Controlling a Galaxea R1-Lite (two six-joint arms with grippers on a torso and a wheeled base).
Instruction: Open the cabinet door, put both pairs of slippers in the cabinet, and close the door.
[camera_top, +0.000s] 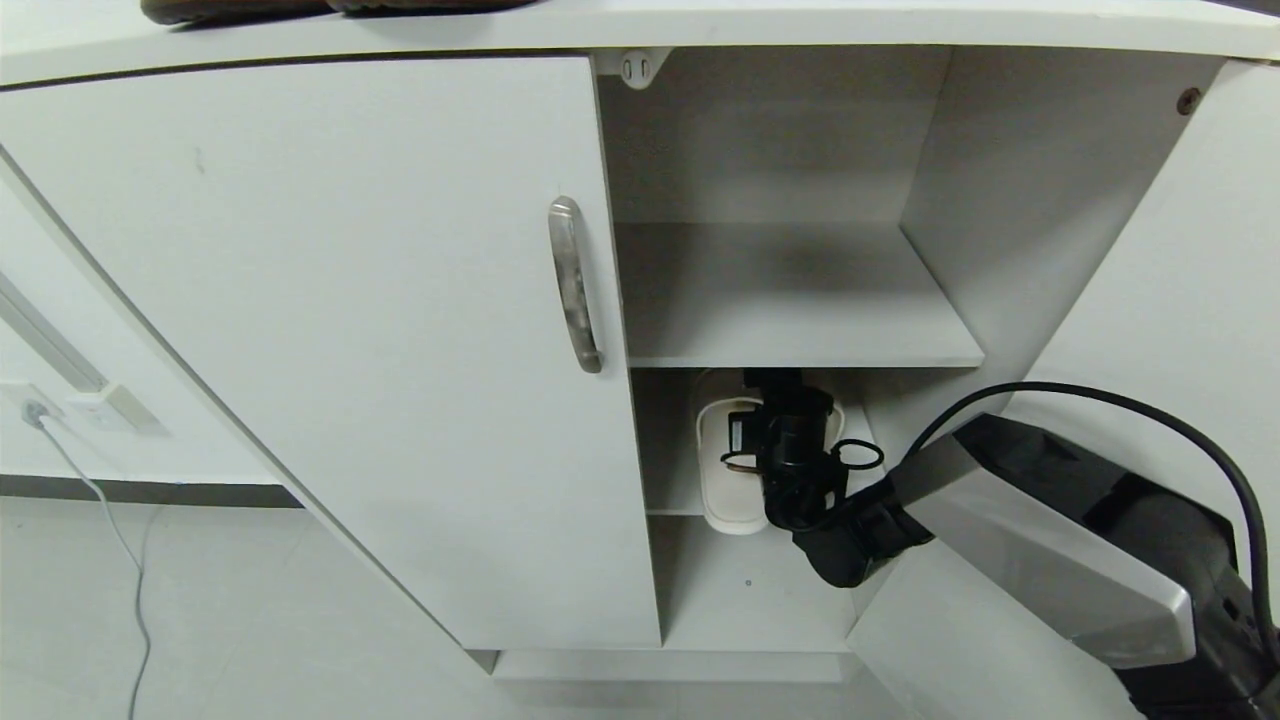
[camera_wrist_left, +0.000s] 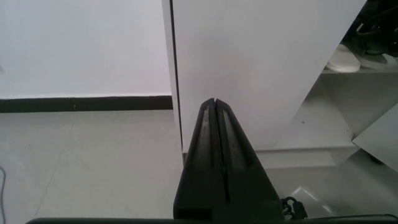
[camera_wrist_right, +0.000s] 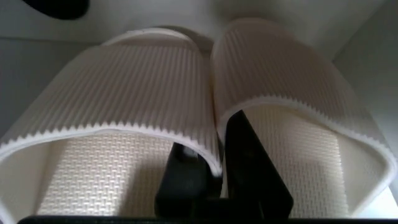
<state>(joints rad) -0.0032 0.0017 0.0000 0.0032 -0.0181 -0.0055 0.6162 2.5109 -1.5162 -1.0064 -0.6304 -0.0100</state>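
A pair of white ribbed slippers (camera_top: 725, 480) lies on the cabinet's middle shelf (camera_top: 670, 500), under the upper shelf (camera_top: 790, 300). My right gripper (camera_top: 785, 410) reaches into that compartment. In the right wrist view its fingers (camera_wrist_right: 249, 162) sit one inside each slipper (camera_wrist_right: 143, 81), shut on the two inner strap edges pressed together. The right cabinet door (camera_top: 1190, 260) stands open; the left door (camera_top: 350, 330) with its metal handle (camera_top: 573, 285) is closed. My left gripper (camera_wrist_left: 214, 106) is shut and empty, low over the floor, facing the closed door's outer edge.
Dark objects (camera_top: 300, 8) lie on the cabinet top. The bottom compartment (camera_top: 745, 590) lies below the slippers. A wall socket and cable (camera_top: 40, 415) are at the left. Grey floor tiles (camera_wrist_left: 93, 162) stretch in front of the cabinet.
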